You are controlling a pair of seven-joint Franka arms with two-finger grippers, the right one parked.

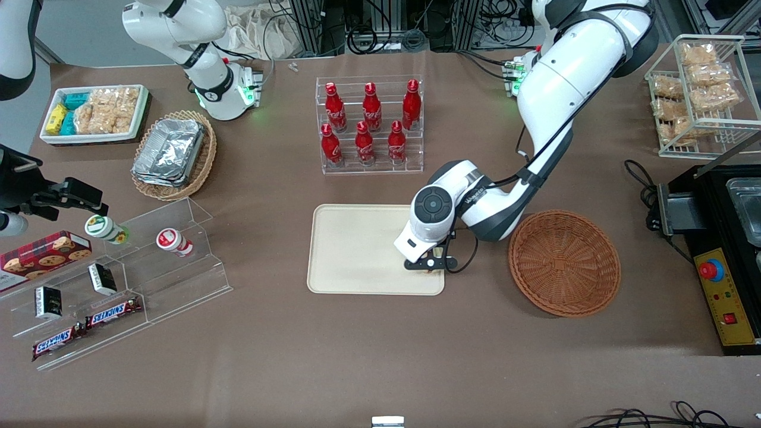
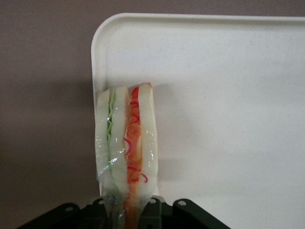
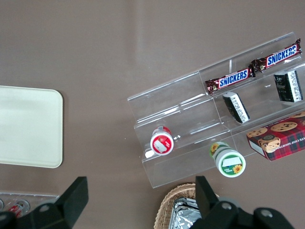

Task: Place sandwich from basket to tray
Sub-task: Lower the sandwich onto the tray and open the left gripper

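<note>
My gripper (image 1: 432,265) is clenched on the sandwich (image 2: 125,148), pinching its narrow end so the layers stay together. It hangs over the tray (image 1: 351,249) near the corner closest to the basket (image 1: 565,261), at three o'clock of it. The sandwich's long axis runs straight out from my fingers, its edge-on layers showing.

A: How is the light behaving?

B: It is falling evenly from overhead, throwing a soft shadow under the arm onto the tray (image 1: 357,249) and counter (image 1: 357,368).

A: Any glare?

B: Foil trays (image 1: 169,151) and the clear shelf (image 1: 178,273) are glinting. Close up, the sandwich (image 2: 125,143) wrap is shining; the gripper (image 2: 131,210) holding it is showing dark and soft.
</note>
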